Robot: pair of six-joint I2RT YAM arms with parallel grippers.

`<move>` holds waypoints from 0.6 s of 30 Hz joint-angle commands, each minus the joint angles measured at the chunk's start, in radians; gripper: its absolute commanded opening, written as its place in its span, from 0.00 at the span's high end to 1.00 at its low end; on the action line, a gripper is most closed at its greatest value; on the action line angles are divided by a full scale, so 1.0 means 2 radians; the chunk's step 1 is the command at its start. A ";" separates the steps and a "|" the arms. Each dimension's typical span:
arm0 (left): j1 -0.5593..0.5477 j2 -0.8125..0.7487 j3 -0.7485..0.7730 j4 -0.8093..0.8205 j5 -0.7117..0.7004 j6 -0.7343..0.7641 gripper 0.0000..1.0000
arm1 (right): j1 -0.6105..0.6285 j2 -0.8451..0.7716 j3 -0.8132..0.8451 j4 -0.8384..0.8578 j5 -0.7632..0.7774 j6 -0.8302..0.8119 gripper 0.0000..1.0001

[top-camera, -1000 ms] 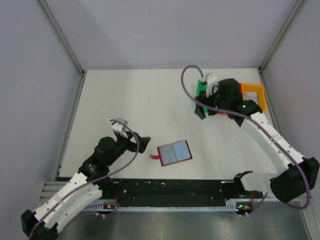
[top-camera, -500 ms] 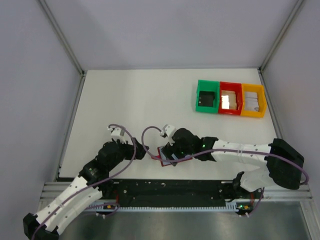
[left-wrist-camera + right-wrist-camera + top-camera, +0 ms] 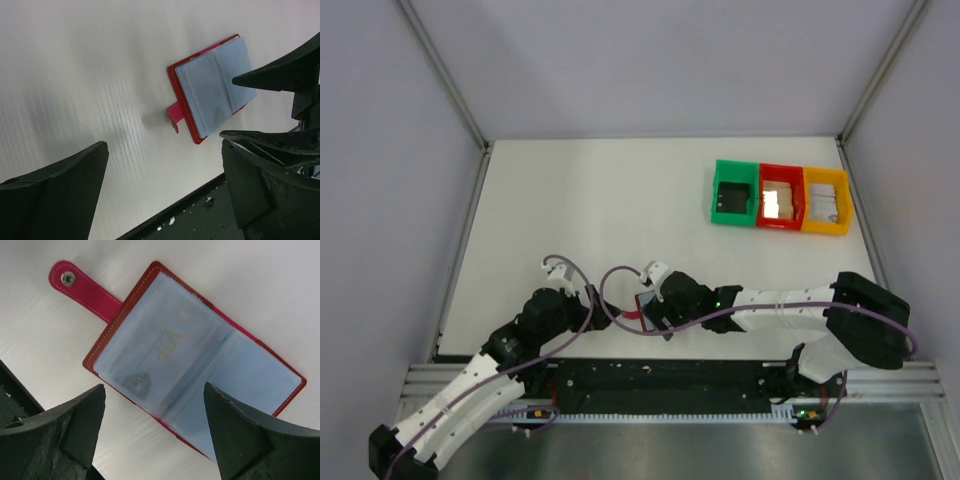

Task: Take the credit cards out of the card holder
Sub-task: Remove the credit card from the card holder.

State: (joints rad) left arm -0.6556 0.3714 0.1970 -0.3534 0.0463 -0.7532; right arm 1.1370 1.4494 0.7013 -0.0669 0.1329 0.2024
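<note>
The card holder (image 3: 127,315) lies open and flat on the white table, a red wallet with pale blue sleeves and a snap tab (image 3: 67,278). A pale credit card (image 3: 167,347) with gold lettering shows through the left sleeve. My right gripper (image 3: 154,390) hangs open just above the holder's near edge, its fingers either side of the fold, gripping nothing. In the top view it covers most of the holder (image 3: 643,302). My left gripper (image 3: 164,150) stands wide open and empty a little to the left of the holder (image 3: 210,87), aimed at the tab side.
Green (image 3: 734,192), red (image 3: 780,197) and yellow (image 3: 826,200) open bins stand in a row at the back right, each with a flat card-like piece inside. The black rail (image 3: 670,375) runs along the table's near edge, close by on the near side of both grippers.
My right arm has swung from the bins at the back right down to the holder near the front edge. My left gripper has crept slightly closer to the holder.
</note>
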 commanded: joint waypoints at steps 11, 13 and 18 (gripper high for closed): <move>0.002 0.034 0.002 0.072 0.029 0.006 0.02 | 0.025 -0.010 0.002 0.016 0.028 0.046 0.23; 0.001 0.034 0.000 0.079 0.029 0.009 0.02 | 0.024 -0.008 0.005 0.016 0.040 0.051 0.23; 0.002 0.034 -0.006 0.100 0.027 0.018 0.05 | 0.025 0.015 0.014 0.027 0.042 0.058 0.24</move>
State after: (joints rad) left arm -0.6556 0.4377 0.1932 -0.2462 0.0937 -0.7464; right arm 1.1748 1.4654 0.6712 -0.0494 0.1913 0.2871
